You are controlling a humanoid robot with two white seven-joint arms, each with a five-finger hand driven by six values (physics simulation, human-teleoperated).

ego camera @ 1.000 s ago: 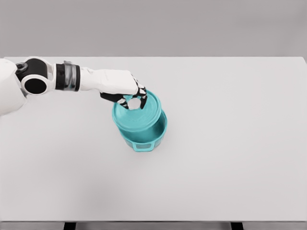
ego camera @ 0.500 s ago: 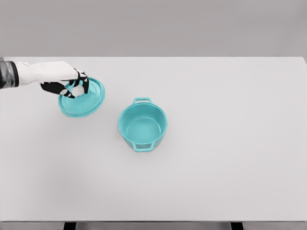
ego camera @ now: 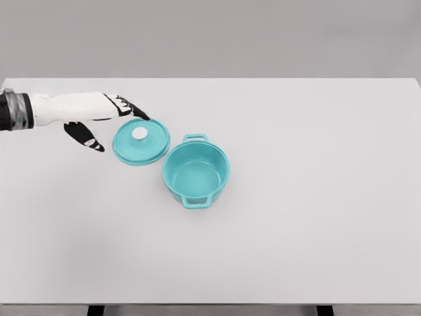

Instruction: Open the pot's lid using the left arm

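Teal lid (ego camera: 141,141) beside open pot (ego camera: 195,172), robot hand (ego camera: 99,115) spread

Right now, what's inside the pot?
Nothing visible: the pot stands open and its teal floor shows bare. Its near inner wall is hidden by the rim. The lid lies flat on the table beside it, left hand open nearby.

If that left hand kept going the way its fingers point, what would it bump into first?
Probably the teal lid lying on the table just ahead of the left hand, then the open pot; hand height is unclear.
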